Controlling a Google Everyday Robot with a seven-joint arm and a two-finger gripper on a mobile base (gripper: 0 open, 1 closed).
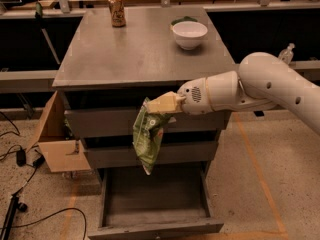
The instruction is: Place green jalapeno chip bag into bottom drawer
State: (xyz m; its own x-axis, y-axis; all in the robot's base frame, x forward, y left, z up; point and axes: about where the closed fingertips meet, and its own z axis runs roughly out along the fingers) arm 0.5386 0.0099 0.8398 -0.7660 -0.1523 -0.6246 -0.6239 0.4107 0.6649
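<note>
The green jalapeno chip bag is a crinkled light-green foil bag hanging by its top edge from my gripper, which is shut on it. The bag dangles in front of the two upper drawer fronts, above the open bottom drawer. That drawer is pulled out, with a flat grey tray interior and nothing in it. My white arm reaches in from the right, below the level of the cabinet top.
On the grey cabinet top stand a white bowl with a small dark-green item behind it and a brown can. An open cardboard box sits at the cabinet's left. Cables lie on the floor at the left.
</note>
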